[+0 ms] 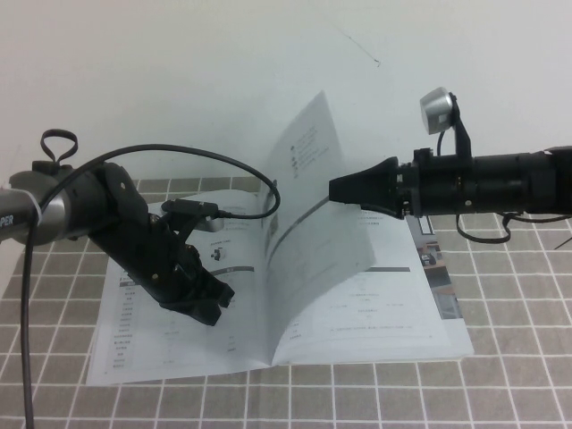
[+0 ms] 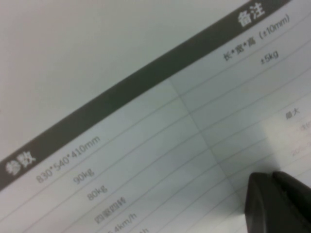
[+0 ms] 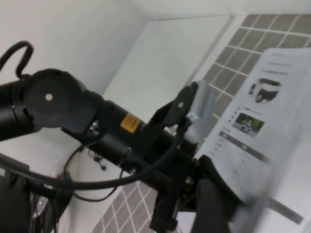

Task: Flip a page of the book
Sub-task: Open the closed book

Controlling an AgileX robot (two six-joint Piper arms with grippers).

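Black left gripper (image 1: 198, 299) rests its tips on the left-hand leaf of the open book (image 1: 161, 344), evidently pinning that side flat on the checked cloth (image 1: 500, 384); its fingers are shut. Centre: the page (image 1: 304, 192), thin, glossy and white, stands curled above the spine, mid-turn, its grey-barred table and fine print visible. At right, the right gripper (image 1: 340, 189) hovers at the page's raised edge with jaws released, grasping nothing, apparently placed to push the leaf leftward.
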